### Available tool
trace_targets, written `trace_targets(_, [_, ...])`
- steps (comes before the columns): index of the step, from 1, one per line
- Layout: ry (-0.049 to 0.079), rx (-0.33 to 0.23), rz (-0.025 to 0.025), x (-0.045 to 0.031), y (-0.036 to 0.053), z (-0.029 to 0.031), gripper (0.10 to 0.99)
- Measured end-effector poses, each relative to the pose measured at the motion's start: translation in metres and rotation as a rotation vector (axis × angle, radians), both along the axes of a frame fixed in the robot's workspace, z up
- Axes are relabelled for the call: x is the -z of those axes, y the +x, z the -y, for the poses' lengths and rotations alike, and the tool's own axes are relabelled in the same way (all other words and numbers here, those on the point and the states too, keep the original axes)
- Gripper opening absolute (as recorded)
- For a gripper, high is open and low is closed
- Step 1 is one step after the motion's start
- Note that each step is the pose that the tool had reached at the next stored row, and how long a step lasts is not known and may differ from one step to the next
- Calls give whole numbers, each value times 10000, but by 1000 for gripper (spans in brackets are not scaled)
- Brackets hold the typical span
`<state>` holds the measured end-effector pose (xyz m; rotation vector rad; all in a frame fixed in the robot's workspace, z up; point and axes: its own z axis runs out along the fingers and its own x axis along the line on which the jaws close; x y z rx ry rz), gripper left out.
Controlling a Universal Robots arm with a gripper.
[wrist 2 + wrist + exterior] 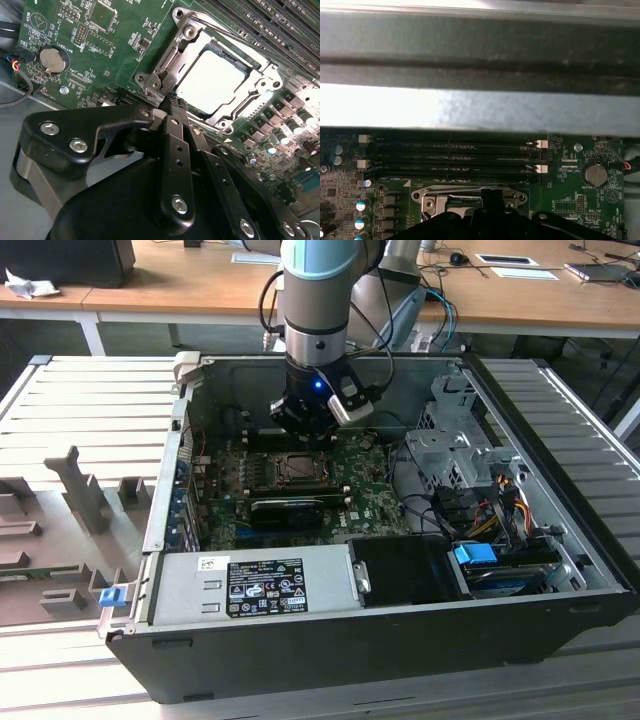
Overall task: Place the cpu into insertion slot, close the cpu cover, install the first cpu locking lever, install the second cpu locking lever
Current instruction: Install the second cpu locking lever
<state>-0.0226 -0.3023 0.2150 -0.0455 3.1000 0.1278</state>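
Closed black gripper (169,102) at silver cpu cover (197,40) (flat square frame, shut)

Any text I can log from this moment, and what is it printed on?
"BATTERY", printed on the motherboard in the first wrist view.
Black label on the power supply: white print, too small to read.
White sticker above it: too small to read.
Motherboard in the second wrist view: white markings, too blurred to quote.
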Motion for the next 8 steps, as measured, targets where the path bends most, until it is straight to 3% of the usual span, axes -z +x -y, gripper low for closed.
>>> trace_targets(8, [0, 0, -1, 0, 0, 61, 106])
